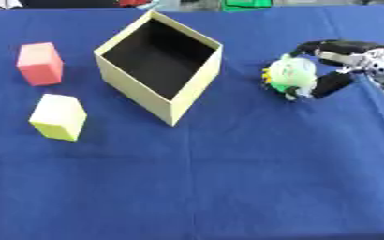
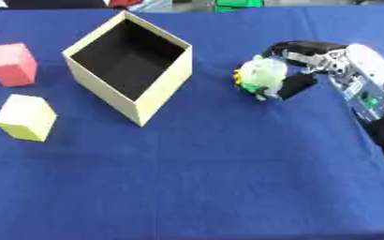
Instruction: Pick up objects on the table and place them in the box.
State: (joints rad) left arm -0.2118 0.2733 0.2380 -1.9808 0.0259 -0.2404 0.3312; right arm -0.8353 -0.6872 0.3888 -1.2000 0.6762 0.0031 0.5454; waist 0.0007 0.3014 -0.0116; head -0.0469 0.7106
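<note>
One open cardboard box, cream outside and black inside, is standing askew on the table covered with a blue cloth, a little left of its middle and nearer to the far edge. Nothing is showing inside the box; its dark inside is looking empty. Two plain blocks with flat faces and soft edges are lying well apart from the box, toward the left edge: a pink block farther back and a pale yellow block nearer to the front. On the right side of the table, the black and silver right hand is curling its fingers and thumb around a small round toy, pale green with yellow spikes on one side. The toy is looking soft, and it is staying beside the box, not touching it.
</note>
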